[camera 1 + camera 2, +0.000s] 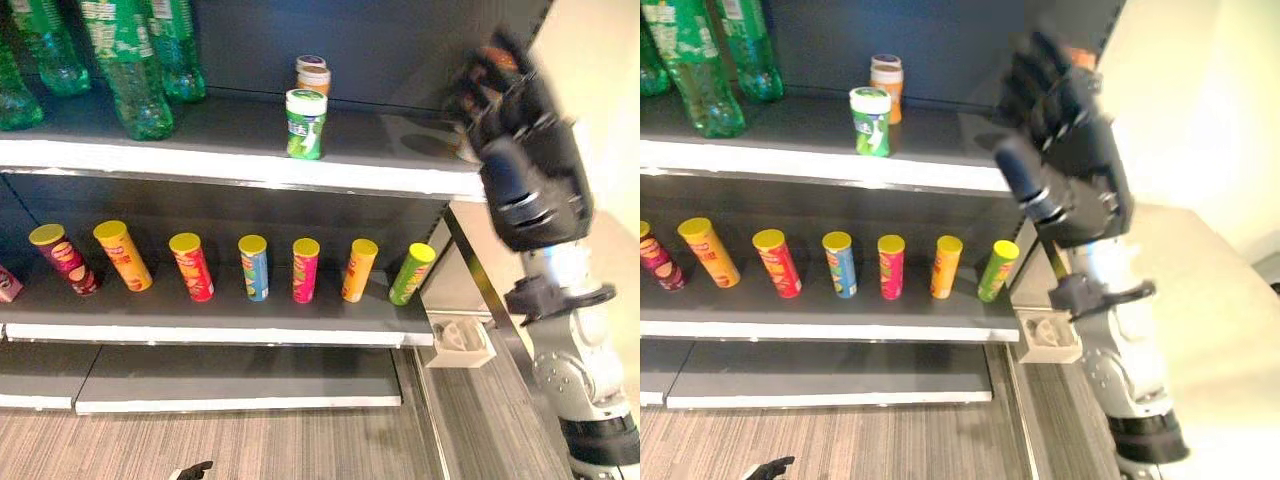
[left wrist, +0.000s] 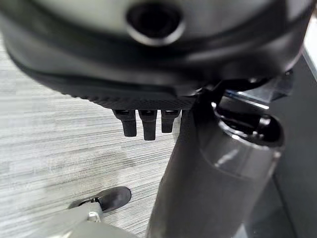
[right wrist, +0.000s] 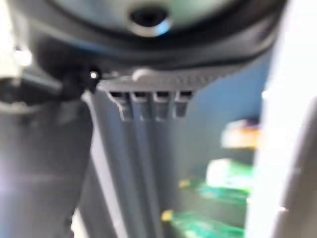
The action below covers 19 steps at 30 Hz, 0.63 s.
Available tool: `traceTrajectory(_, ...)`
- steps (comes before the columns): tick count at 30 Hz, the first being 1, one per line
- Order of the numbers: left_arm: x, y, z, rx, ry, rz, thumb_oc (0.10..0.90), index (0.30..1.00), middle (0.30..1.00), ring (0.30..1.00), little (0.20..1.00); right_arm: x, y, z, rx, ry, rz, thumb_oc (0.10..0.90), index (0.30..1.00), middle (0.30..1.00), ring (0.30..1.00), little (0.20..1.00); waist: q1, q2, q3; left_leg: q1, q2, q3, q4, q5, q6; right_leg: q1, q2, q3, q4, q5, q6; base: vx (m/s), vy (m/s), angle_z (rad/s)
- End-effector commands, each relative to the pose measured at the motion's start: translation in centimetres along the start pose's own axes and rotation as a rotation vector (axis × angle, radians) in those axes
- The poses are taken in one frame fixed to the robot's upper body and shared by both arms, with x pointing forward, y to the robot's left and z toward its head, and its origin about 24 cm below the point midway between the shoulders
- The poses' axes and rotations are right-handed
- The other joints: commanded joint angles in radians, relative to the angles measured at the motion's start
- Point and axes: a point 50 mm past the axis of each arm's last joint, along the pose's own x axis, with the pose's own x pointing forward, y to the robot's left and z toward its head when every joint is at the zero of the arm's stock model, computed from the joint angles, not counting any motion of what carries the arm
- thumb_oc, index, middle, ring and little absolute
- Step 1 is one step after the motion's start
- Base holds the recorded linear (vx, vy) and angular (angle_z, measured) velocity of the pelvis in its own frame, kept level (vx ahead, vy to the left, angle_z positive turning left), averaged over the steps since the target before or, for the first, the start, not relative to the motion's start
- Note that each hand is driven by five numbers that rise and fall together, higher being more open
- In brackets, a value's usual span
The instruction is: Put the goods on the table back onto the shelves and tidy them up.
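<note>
The robot's dark right hand, fingers loosely bent and holding nothing, is up by the right end of the dark top shelf, where the small green-and-white jar stands, so next it likely fetches another thing from the surface.

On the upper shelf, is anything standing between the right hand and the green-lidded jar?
No. In the right eye view the upper shelf is bare between the green-lidded jar and the right hand; the orange jar stands behind.
</note>
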Motion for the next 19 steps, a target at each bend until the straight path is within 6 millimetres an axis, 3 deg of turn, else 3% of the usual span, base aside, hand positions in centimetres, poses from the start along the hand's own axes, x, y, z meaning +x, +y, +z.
traceTrajectory(1, 0.3, 2.3, 2.7, 0.089, -0.115, 0.018, 0.800, 0.900, 0.900, 0.900, 0.900, 2.2, 1.3, 3.6, 0.038, -0.191, 0.158, 0.800, 0.900, 0.900, 0.900, 0.900, 0.032, 0.001, -0.027, 0.022, 0.045, 0.043, 0.008, -0.106, -0.039, 0.005, -0.088, -0.031, 0.021, -0.020, 0.079, -0.01, -0.015, -0.11)
traceTrajectory(4, 0.2, 2.5, 2.9, 0.086, -0.126, 0.010, 0.800, 0.900, 0.900, 0.900, 0.900, 0.6, 1.6, 1.3, 0.132, -0.085, 0.169, 0.800, 0.900, 0.900, 0.900, 0.900, 0.019, 0.011, -0.031, 0.027, 0.044, 0.057, 0.008, -0.107, -0.039, 0.001, -0.088, -0.017, 0.019, -0.018, 0.078, 0.01, -0.014, -0.25)
traceTrajectory(5, 0.2, 2.6, 3.4, 0.086, -0.148, 0.009, 0.800, 0.900, 0.900, 0.900, 0.900, -1.4, 1.3, -1.8, 0.240, 0.054, 0.130, 0.800, 0.900, 0.900, 0.900, 0.900, 0.007, 0.017, -0.032, 0.031, 0.045, 0.066, 0.008, -0.105, -0.041, 0.001, -0.087, -0.008, 0.019, -0.018, 0.074, 0.02, -0.014, -0.05)
traceTrajectory(8, 0.2, 2.6, 3.7, 0.089, -0.158, 0.012, 0.800, 0.900, 0.900, 0.900, 0.900, -4.9, 0.3, -5.8, 0.367, 0.211, -0.003, 0.800, 0.900, 0.900, 0.900, 0.900, -0.007, 0.019, -0.033, 0.033, 0.047, 0.072, 0.008, -0.105, -0.043, 0.000, -0.082, -0.003, 0.018, -0.021, 0.071, 0.00, -0.010, -0.20)
traceTrajectory(9, 0.2, 2.6, 3.8, 0.075, -0.164, 0.016, 0.800, 0.900, 0.900, 0.900, 0.900, -7.9, -0.5, -8.4, 0.382, 0.354, -0.106, 0.800, 0.900, 0.900, 0.900, 0.900, -0.015, 0.018, -0.030, 0.033, 0.050, 0.073, 0.008, -0.104, -0.044, -0.001, -0.079, -0.003, 0.021, -0.023, 0.070, -0.01, -0.037, -0.13)
traceTrajectory(10, 0.1, 2.7, 3.6, 0.069, -0.157, 0.012, 0.800, 0.900, 0.900, 0.900, 0.900, -11.2, -1.1, -10.3, 0.355, 0.523, -0.169, 0.800, 0.900, 0.900, 0.900, 0.900, -0.023, 0.013, -0.029, 0.034, 0.053, 0.072, 0.008, -0.103, -0.047, -0.001, -0.077, -0.002, 0.022, -0.024, 0.069, -0.01, -0.043, -0.01)
traceTrajectory(11, 0.1, 2.6, 3.4, 0.077, -0.151, 0.006, 0.800, 0.900, 0.900, 0.900, 0.900, -12.5, -1.6, -10.9, 0.318, 0.589, -0.186, 0.800, 0.900, 0.900, 0.900, 0.900, -0.028, 0.011, -0.029, 0.034, 0.054, 0.073, 0.008, -0.103, -0.048, 0.000, -0.076, -0.002, 0.022, -0.024, 0.069, -0.02, -0.055, 0.00)
traceTrajectory(12, 0.2, 2.6, 3.4, 0.093, -0.145, -0.007, 0.800, 0.900, 0.900, 0.900, 0.900, -16.7, -2.8, -12.8, 0.188, 0.846, -0.228, 0.800, 0.900, 0.900, 0.900, 0.900, -0.033, 0.004, -0.027, 0.034, 0.057, 0.074, 0.008, -0.102, -0.049, 0.000, -0.074, -0.003, 0.022, -0.025, 0.069, -0.02, -0.052, -0.01)
traceTrajectory(14, 0.3, 2.6, 4.2, 0.114, -0.162, -0.013, 0.800, 0.900, 0.900, 0.900, 0.900, -21.1, -4.1, -14.3, -0.035, 1.141, -0.233, 0.800, 0.900, 0.900, 0.900, 0.900, -0.037, -0.003, -0.020, 0.032, 0.060, 0.072, 0.008, -0.100, -0.050, 0.000, -0.071, -0.004, 0.023, -0.027, 0.068, -0.03, -0.052, -0.07)
traceTrajectory(17, 0.6, 2.0, 5.0, 0.130, -0.168, -0.007, 0.800, 0.900, 0.900, 0.900, 0.900, -24.2, -4.1, -16.6, -0.161, 1.303, -0.351, 0.800, 0.900, 0.900, 0.900, 0.900, -0.035, -0.003, -0.015, 0.034, 0.063, 0.066, 0.008, -0.101, -0.047, 0.007, -0.070, -0.004, 0.021, -0.031, 0.066, 0.00, -0.024, -0.07)
traceTrajectory(19, 0.7, 1.9, 5.3, 0.124, -0.174, 0.007, 0.800, 0.900, 0.900, 0.900, 0.900, -24.9, -3.6, -17.7, -0.152, 1.337, -0.421, 0.800, 0.900, 0.900, 0.900, 0.900, -0.033, -0.001, -0.013, 0.038, 0.063, 0.063, 0.008, -0.102, -0.046, 0.011, -0.069, -0.005, 0.020, -0.032, 0.065, 0.01, -0.012, -0.15)
